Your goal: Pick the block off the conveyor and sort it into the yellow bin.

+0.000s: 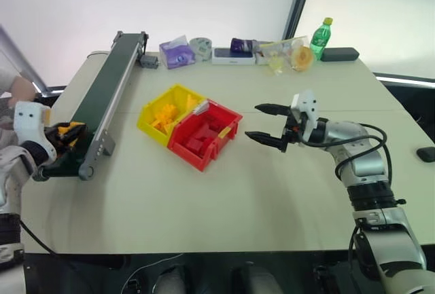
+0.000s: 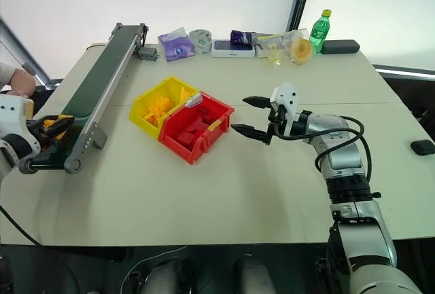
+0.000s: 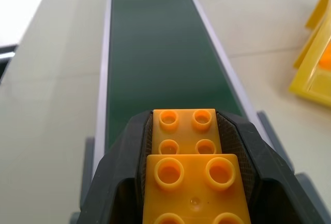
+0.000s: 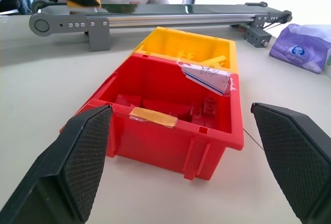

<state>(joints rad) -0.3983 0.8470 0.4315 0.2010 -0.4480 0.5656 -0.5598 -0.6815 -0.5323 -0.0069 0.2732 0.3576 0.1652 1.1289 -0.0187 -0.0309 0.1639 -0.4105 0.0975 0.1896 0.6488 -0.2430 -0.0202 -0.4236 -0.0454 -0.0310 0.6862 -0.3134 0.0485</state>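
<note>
At the near end of the conveyor [image 1: 102, 107], head views: the left gripper [image 1: 68, 133], fingers closed on the block [image 1: 71, 130]; of the block a small yellow-orange patch shows between the black fingers, its shape too small to read here. The belt runs from this end away toward the table's far edge. Mid-table stand the yellow bin [image 1: 151, 112], holding yellow pieces, and the red bin [image 1: 228, 121], side by side and touching. The right gripper [image 1: 267, 125] hovers just beside the red bin, its fingers spread wide, nothing between them. Far edge: a green bottle [image 1: 320, 37], a purple packet [image 1: 177, 54] and other small items too indistinct to name. A person's arm is cut off at the left border.

Left wrist view: the block [image 3: 194, 175] clamped between both fingers [image 3: 116, 182], studs up, its near part cropped by the frame; the belt [image 3: 155, 53] stretches ahead.

Right wrist view: both pads [image 4: 77, 162] stand far apart, framing the red bin [image 4: 176, 131]; the yellow bin [image 4: 191, 45] is partly hidden behind it, the conveyor [image 4: 155, 21] beyond.
</note>
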